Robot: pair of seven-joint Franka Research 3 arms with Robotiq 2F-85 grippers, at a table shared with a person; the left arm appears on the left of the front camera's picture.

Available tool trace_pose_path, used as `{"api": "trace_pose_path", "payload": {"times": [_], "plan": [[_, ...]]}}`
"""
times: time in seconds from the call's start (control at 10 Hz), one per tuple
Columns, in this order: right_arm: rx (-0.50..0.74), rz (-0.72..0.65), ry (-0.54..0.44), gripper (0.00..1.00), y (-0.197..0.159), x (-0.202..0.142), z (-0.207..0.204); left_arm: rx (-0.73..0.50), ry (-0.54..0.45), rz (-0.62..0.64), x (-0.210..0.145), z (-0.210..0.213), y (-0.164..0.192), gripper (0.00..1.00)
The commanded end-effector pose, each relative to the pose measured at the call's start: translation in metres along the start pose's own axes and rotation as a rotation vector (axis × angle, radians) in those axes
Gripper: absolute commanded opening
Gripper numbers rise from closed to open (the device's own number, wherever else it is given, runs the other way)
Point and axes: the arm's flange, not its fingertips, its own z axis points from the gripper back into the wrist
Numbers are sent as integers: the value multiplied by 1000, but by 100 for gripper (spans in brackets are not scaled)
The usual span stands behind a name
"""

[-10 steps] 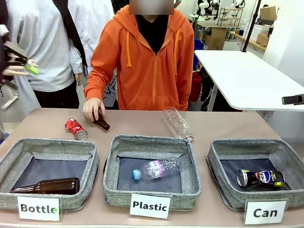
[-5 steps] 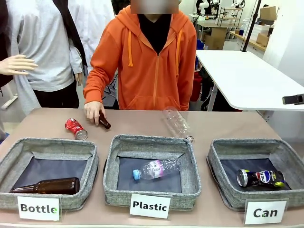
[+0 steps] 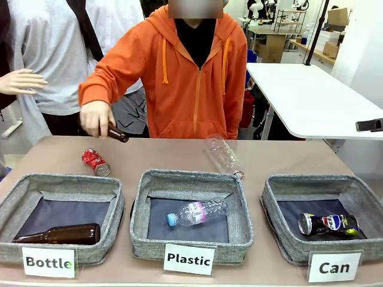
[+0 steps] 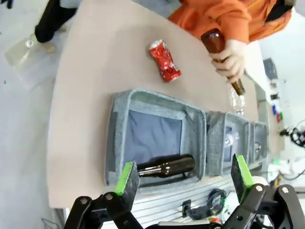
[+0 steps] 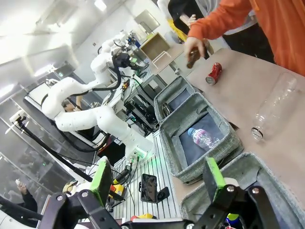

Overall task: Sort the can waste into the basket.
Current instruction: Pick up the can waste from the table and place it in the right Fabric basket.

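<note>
Front view: the dark blue-black Pepsi can [image 3: 328,224] is seen lying on its side inside the shallow grey fabric basket [image 3: 281,186] fronted by the white "Can" sign [image 3: 334,267], at the right end of the tan table [image 3: 299,158]. The crushed red can with silver ends [image 3: 96,162] is found on the bare table, behind the grey basket signed "Bottle" [image 3: 60,179] and apart from it. Above the red can, a small brown glass bottle [image 3: 118,134] is held off the table in the hand [image 3: 96,117] of a person in an orange hoodie. A clear plastic bottle [image 3: 222,154] lies behind the middle basket signed "Plastic" [image 3: 185,176].

In the left wrist view, the left gripper [image 4: 184,174] is shown with its jaws spread wide and nothing gripped, raised above the table. In the right wrist view, the right gripper [image 5: 157,174] is likewise spread wide and empty.
</note>
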Motion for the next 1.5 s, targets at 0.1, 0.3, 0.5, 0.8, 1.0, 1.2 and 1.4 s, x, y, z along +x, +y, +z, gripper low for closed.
{"api": "trace_pose_path", "payload": {"times": [0.1,0.3,0.5,0.8,1.0,1.2,1.4], "plan": [[10,14,16,100,2,-1,3,59,178,-44,78,-27,-23,100],[10,14,16,100,2,-1,3,-2,143,-6,75,35,28,100],[10,14,16,100,2,-1,3,-152,78,78,51,94,97,100],[10,14,16,100,2,-1,3,-286,50,50,43,91,122,100],[10,14,16,100,2,-1,3,-290,73,52,48,81,119,100],[10,14,16,100,2,-1,3,-262,123,36,64,69,96,100],[10,14,16,100,2,-1,3,-156,205,22,90,24,37,100]]}}
